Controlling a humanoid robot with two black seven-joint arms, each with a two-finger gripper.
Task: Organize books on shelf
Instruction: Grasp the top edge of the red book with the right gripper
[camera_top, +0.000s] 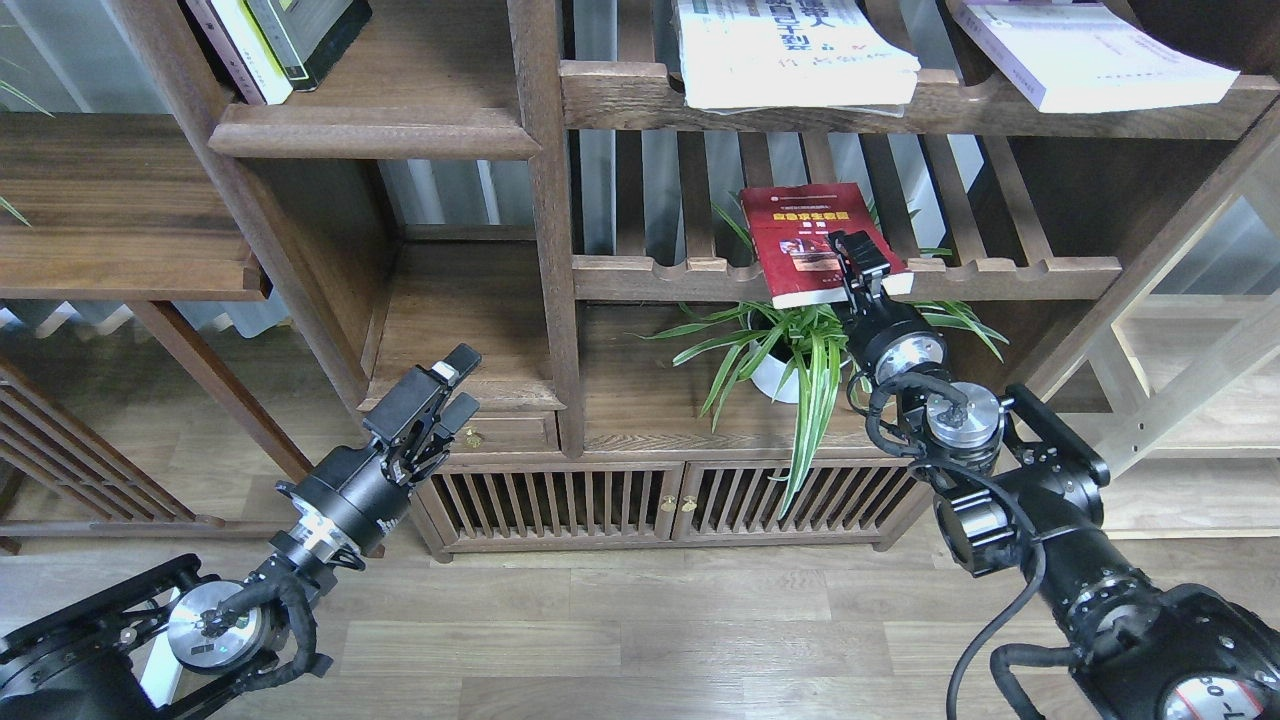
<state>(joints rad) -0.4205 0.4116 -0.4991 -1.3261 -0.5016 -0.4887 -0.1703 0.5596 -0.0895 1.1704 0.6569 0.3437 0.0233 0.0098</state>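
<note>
Two black jointed arms, silver disc joint caps, looped black cables, black two-fingered tools

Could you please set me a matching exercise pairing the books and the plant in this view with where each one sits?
Things:
1. red book
2. white book with Chinese lettering
3. pale lavender book
4. spider plant

Places:
A. upper slatted shelf, far right
B. below the scalloped rail, in a white pot
C. middle slatted shelf, at the right pincer
D. upper slatted shelf, overhanging the front

Pairs: 1-C, 2-D, 3-A, 4-B
</note>
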